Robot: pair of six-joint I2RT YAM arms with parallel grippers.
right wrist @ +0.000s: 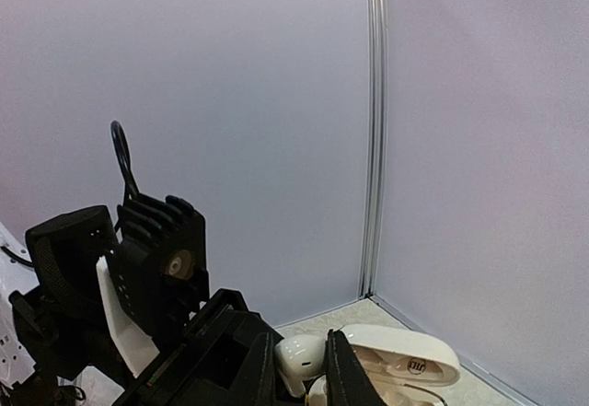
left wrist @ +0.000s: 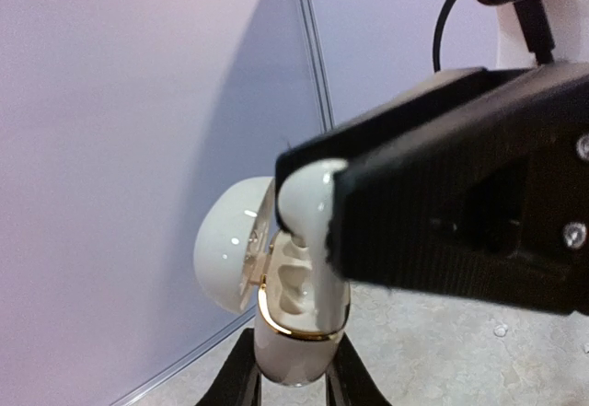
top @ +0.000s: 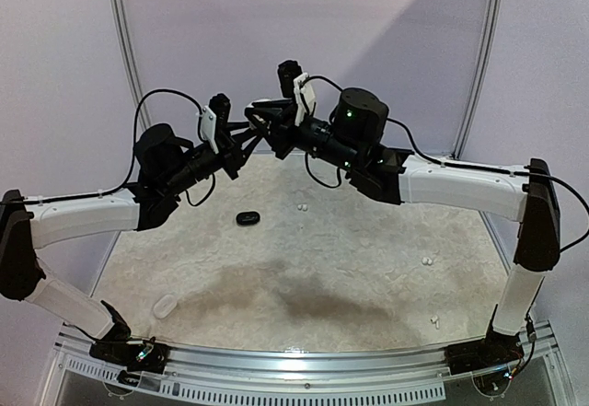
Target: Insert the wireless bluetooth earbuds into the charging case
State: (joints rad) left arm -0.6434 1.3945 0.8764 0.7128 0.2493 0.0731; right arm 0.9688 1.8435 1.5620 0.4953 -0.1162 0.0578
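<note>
Judging by its glossy white shell, the earbud (right wrist: 299, 358) will be very light, rigid and slippery. It is small enough to twist or pop out of a pinch if squeezed off-centre. It is raised well above the worktop (top: 350, 277), clamped between the closed fingers of the right end effector (right wrist: 299, 377), right at the mouth of the charging case (left wrist: 294, 332). The best hold, in my judgement, is across the rounded body, leaving the rest free to enter its well. Which end points at the case cannot be told.

The charging case is a smooth, hard pebble, likewise light and slick. The left end effector (left wrist: 294, 371) is closed on its lower end. The lid (left wrist: 225, 249) is swung open to one side, exposing the gold-trimmed rim and moulded wells. The hinge looks like the fragile part, so pressure should go into the base, not the lid.

Obstructions: in the left wrist view the broad black finger of the right end effector overlaps the case opening, leaving little room. The open lid stands just beside the entry path.

Below, on the worktop, lie a black case (top: 248, 217), a white case (top: 164, 307) near the left arm, and loose buds (top: 302, 208) scattered well apart. None of these obstructs the work.
</note>
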